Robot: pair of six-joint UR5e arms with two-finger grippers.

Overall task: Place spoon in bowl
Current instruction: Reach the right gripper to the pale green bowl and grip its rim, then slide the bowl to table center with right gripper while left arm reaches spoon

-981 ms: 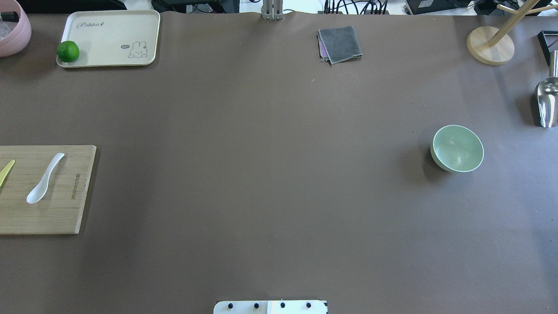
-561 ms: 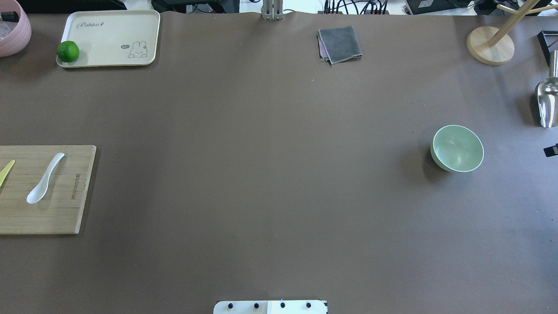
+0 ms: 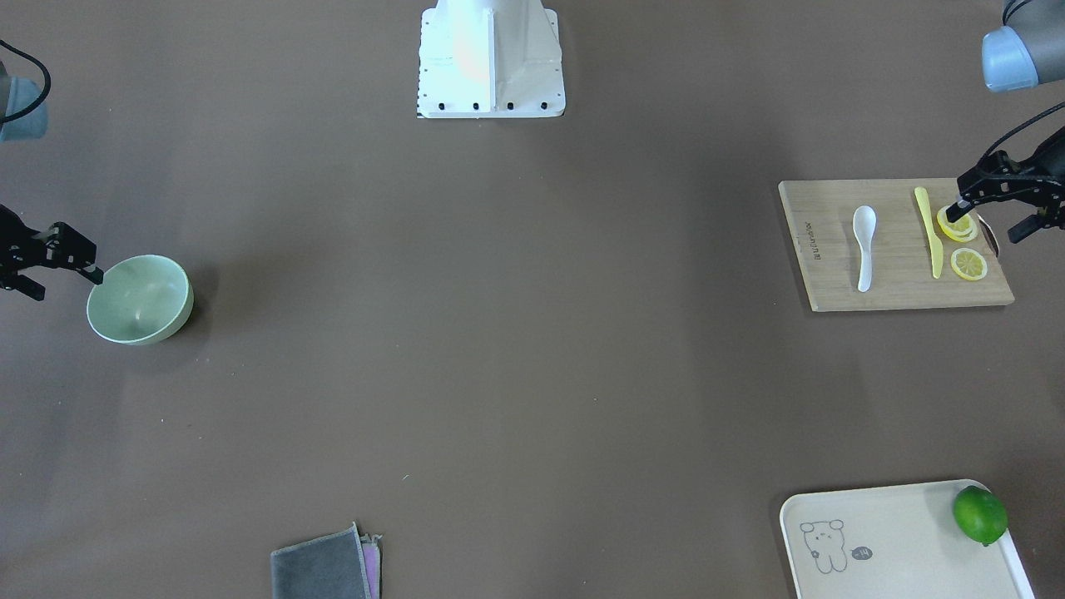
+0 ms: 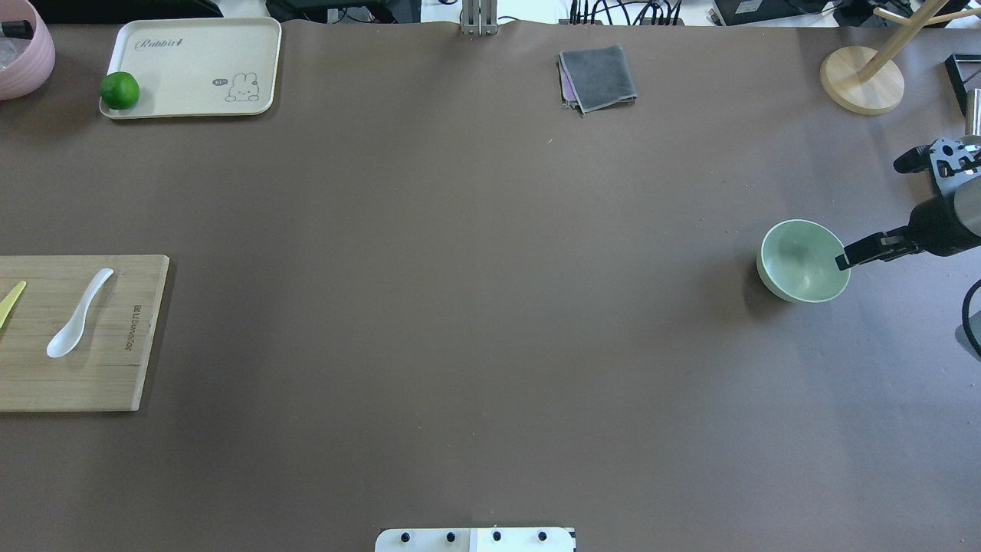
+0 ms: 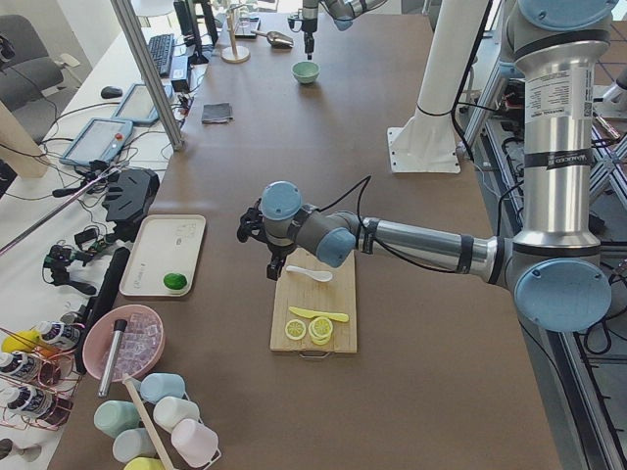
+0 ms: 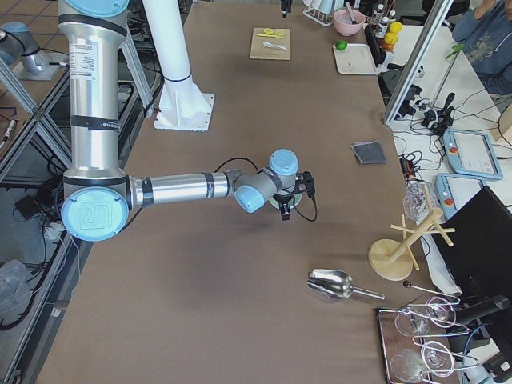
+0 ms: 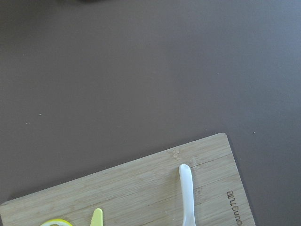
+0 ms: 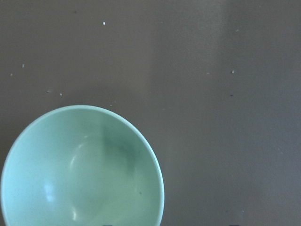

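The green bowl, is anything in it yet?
Empty. The bowl shows only its bare inside from above, and the spoon lies on the cutting board.

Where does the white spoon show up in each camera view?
Exterior front-facing: the spoon lies at right, on the wooden cutting board.
Overhead exterior: spoon at far left, on the board.
Exterior left: spoon at centre, on the board's far end.
Exterior right: spoon at top, far end.
Left wrist-mounted: only its handle, bottom edge.
Right wrist-mounted: not in it.
Shared landmark: the cutting board under it.
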